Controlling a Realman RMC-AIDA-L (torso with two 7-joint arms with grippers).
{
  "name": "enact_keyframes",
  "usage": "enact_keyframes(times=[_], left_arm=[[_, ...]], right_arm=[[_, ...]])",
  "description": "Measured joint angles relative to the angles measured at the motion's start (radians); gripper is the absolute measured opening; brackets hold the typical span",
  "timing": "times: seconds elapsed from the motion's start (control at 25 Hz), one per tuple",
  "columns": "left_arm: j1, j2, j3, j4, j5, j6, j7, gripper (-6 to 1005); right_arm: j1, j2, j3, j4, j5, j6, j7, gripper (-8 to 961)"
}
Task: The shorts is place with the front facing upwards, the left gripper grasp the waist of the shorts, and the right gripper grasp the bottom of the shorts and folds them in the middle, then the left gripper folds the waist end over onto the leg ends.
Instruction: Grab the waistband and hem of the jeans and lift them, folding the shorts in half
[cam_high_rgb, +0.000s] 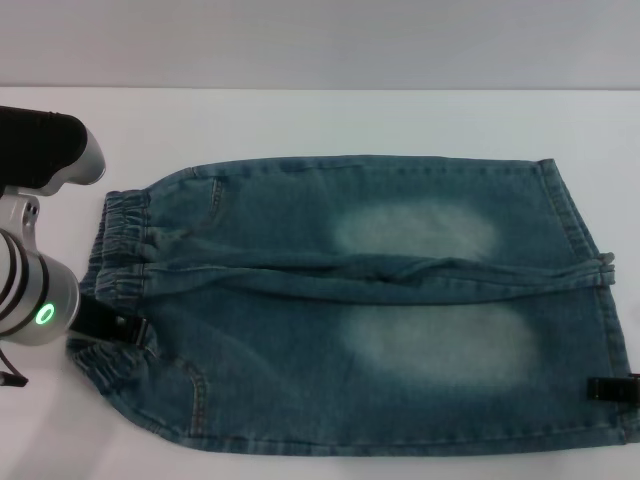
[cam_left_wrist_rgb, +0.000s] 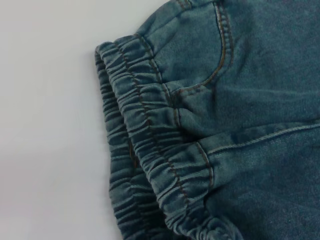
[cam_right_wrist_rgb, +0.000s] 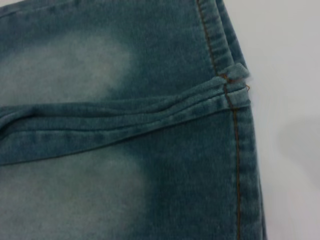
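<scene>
Shorts: the shorts (cam_high_rgb: 360, 310) lie flat and front-up on the white tabletop (cam_high_rgb: 320, 120), waist toward the robot's left, legs toward its right, spanning the whole stretch between the two sets of jaws.
Waist: the puckered elastic waistband (cam_left_wrist_rgb: 150, 145) is bunched; a stitched pocket (cam_left_wrist_rgb: 222, 55) sits just beside it.
Left gripper: the left gripper (cam_high_rgb: 110, 327) is low at the near part of the waistband, touching the cloth; whether its jaws are apart or closed on the band cannot be told.
Leg ends: the leg ends (cam_right_wrist_rgb: 235, 130) lie straight and flat at the far right edge.
Right gripper: the right gripper (cam_high_rgb: 612, 390) sits at the hem of the near leg, on the cloth; the state of its jaws cannot be told.
</scene>
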Motion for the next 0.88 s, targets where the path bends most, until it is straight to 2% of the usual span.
enact_keyframes(times=[0.32, 0.88], left_arm=[[0.0, 0.001, 0.0, -0.008, -0.001, -0.003, 0.0, 63], [-0.001, 0.002, -0.001, -0.009, -0.002, -0.005, 0.014, 69]], right_arm=[[0.006, -0.004, -0.012, -0.002, -0.001, 0.012, -0.045, 660], [0.017, -0.004, -0.033, 0.009, 0.006, 0.011, -0.062, 78]])
